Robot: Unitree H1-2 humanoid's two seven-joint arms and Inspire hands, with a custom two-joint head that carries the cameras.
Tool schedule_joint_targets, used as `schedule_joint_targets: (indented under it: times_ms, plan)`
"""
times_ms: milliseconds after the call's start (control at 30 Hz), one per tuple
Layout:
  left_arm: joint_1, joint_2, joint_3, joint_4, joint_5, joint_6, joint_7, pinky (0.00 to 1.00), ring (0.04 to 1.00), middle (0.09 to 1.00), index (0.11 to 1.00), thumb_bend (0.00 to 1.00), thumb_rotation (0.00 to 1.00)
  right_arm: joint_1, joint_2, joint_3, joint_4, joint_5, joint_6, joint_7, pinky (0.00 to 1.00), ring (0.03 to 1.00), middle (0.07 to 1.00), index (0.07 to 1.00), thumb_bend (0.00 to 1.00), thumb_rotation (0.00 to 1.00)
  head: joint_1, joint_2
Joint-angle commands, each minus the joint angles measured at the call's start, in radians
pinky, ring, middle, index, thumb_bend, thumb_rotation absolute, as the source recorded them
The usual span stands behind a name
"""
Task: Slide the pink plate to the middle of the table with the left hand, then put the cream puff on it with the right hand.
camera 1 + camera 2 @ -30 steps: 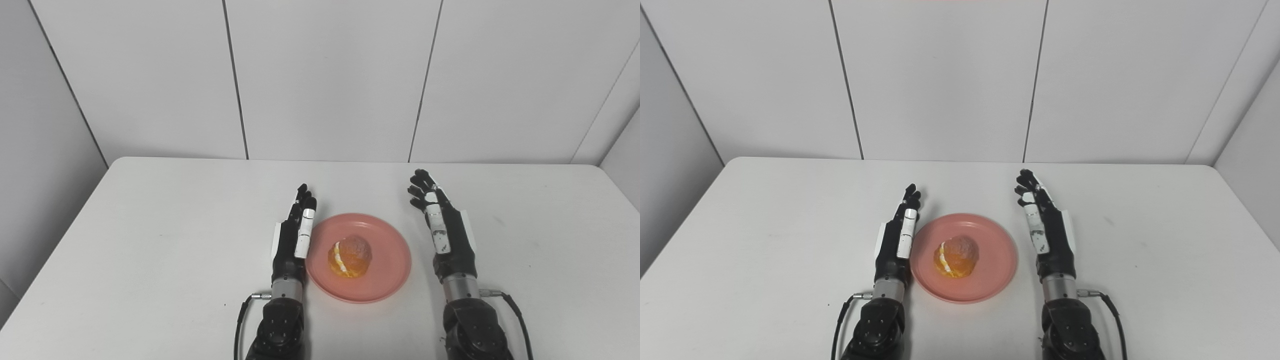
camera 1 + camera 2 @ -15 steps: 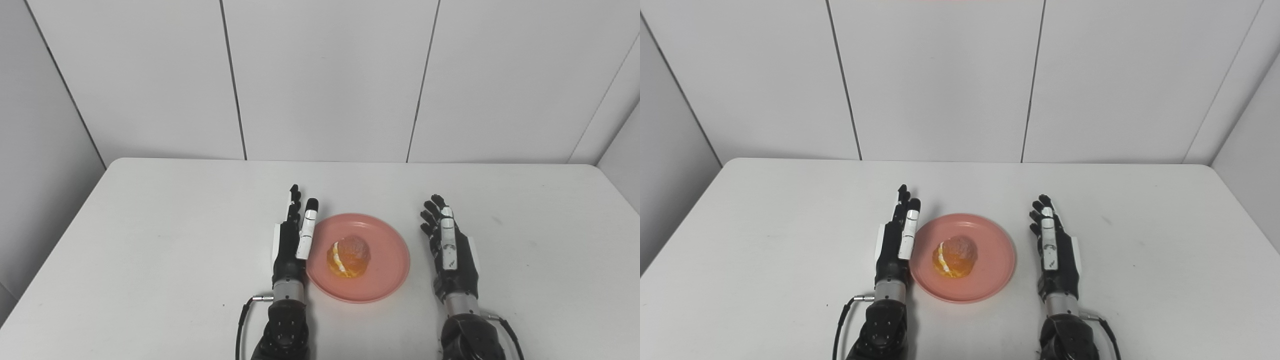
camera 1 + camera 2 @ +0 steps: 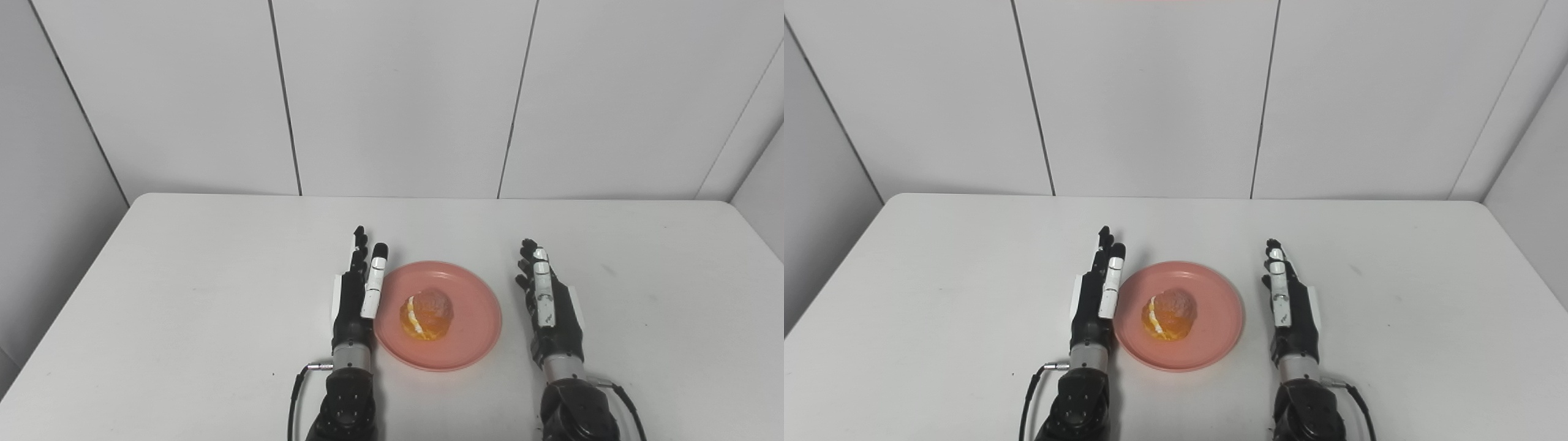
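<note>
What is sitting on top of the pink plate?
A cream puff sits on the pink plate, round and golden with a white cream stripe. Nothing else is on it. The plate's middle under the puff is hidden.

Both arms enter from the near edge and reach straight toward the far side, roughly parallel and well apart. The left hand (image 3: pixel 355 300) stands edge-on, fingers (image 3: pixel 374 283) extended and close together, holding nothing. The right hand (image 3: pixel 551 306) mirrors it, fingers straight, empty.
</note>
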State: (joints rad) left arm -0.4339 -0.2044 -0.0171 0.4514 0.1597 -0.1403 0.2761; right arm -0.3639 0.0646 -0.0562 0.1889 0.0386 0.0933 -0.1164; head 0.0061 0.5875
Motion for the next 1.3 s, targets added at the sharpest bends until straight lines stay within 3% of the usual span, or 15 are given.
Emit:
schedule_joint_targets:
  times_ms: [0,467,1267]
  plan:
    - [0.041,0.013,0.018,0.019,-0.009,0.036,0.009,1.0,1.0,1.0,0.999,0.67,1.0,-0.004,0.002,0.007,-0.014,-0.01,0.039,-0.001,1.0,0.948,0.935,0.882,0.74,1.0,0.0,0.002]
    - [0.049,0.011,0.016,0.017,-0.016,0.033,0.002,1.0,1.0,1.0,1.0,0.66,1.0,0.009,-0.003,0.012,-0.034,-0.028,0.09,-0.002,1.0,0.944,0.935,0.901,0.74,1.0,-0.001,0.008]
    - [0.06,0.01,0.02,-0.012,-0.022,0.079,-0.016,1.0,1.0,1.0,0.999,0.65,1.0,0.023,-0.002,0.01,-0.018,-0.024,0.071,0.002,0.96,0.93,0.932,0.892,0.69,1.0,-0.009,0.013]
